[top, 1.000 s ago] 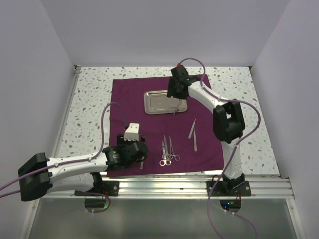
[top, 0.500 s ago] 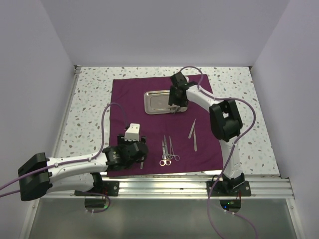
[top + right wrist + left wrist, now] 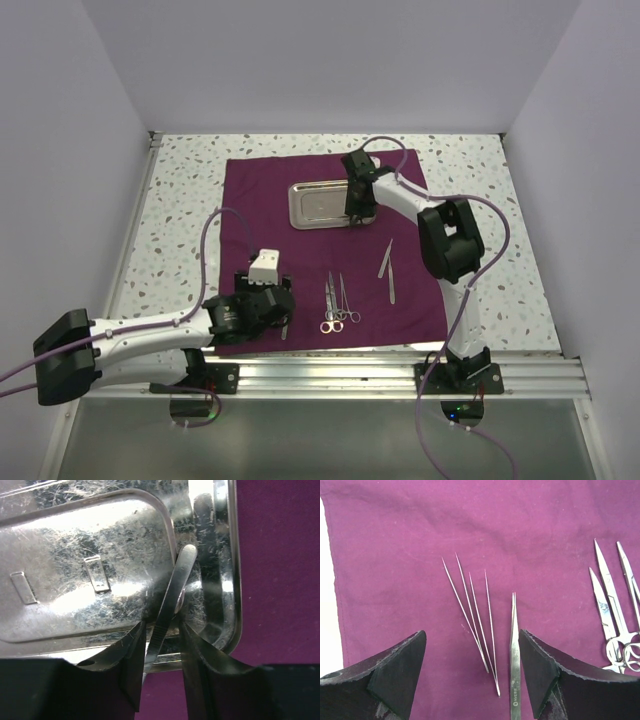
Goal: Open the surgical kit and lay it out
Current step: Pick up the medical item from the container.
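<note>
Over tray [image 3: 75, 555], right gripper [image 3: 162, 630] narrow astride tweezers [image 3: 180, 570], grip unclear, one end hidden, left gripper [image 3: 471, 640] wide.

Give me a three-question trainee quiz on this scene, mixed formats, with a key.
1. True or false: the left gripper is holding a tool.
2. The right gripper has its fingers either side of a thin steel tool resting on: A) the steel tray, B) bare table, C) a wall?
3. Fill in: the ring-handled scissors lie on the ___ cloth.
Key: 1 false; 2 A; 3 purple.
</note>
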You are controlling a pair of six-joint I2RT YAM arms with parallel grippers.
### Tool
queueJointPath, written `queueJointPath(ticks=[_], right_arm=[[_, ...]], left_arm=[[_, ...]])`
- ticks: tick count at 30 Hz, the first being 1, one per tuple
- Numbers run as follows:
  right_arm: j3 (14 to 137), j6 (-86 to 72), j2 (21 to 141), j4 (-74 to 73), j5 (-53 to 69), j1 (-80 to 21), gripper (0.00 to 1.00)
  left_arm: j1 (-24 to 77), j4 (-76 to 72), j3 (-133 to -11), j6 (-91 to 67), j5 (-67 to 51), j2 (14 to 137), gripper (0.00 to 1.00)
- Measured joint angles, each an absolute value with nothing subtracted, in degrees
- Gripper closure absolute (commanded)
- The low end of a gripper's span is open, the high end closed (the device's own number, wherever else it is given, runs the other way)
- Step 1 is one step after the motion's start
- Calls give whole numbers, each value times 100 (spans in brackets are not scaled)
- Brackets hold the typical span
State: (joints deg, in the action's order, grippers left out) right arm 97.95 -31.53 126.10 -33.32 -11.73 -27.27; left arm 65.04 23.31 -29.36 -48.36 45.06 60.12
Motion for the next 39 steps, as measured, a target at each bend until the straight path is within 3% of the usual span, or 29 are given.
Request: queueJointPath(ticks=[2, 10, 29, 39], right_arm=[[9795, -3146, 12628, -3345, -1247, -2724, 76], [9806, -3133, 12654, -3339, -1293, -2698, 99], [9690, -2969, 12366, -3529, -1345, -2698, 100], [7430, -2947, 9776, -3168, -1393, -2700, 100]], left_arm=[[6506, 2335, -2912, -4834, 4495, 5994, 22], [6508, 2329, -2912, -4834, 4484, 5940, 22], [6508, 2324, -2912, -4821, 4473, 6049, 21], [6508, 2324, -2912, -4821, 4477, 6108, 21]])
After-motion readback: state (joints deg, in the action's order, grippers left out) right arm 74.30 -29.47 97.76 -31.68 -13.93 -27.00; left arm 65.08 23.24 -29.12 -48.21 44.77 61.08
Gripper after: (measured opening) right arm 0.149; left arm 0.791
